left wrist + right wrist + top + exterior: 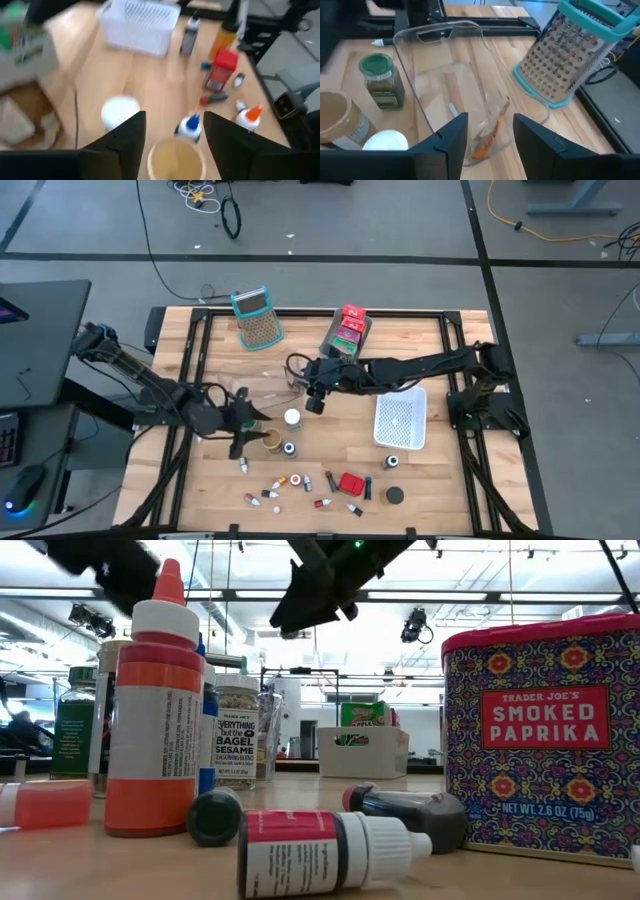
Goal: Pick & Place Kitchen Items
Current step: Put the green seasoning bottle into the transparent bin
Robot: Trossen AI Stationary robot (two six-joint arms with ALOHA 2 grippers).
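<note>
The left arm is reaching in from the table's [450, 480] left edge, and the left gripper [243, 427] is hovering well above the table with its two fingers standing apart, clamped on nothing. A tan-lidded jar [270, 440] is standing just ahead of them; the wrist view is showing its lid in the gap between the fingertips, but whether they are touching it cannot be told. A white-lidded jar [291, 418] and a small blue-capped bottle [289, 448] are standing just beside that jar. Behind them, toward the table's far edge, the teal-handled grater [257, 316] is standing upright. Along the near edge a scatter of tiny bottles [280, 485] with coloured caps is lying on the wood, left of a red tin [350, 483] and a black round lid [394, 495]. Near the table's middle the right gripper [315, 398] is hanging over a clear plastic container [455, 85] that is standing upright, with a green-lidded jar [380, 80] standing next to it. Its fingers are also standing apart, either side of the container's near end, and it is not clear that they are pressing on it. A box of red and green packets [347, 330] is sitting at the far edge behind this gripper. To the right, under the right arm, a white basket [400, 420] is resting on the table.
</note>
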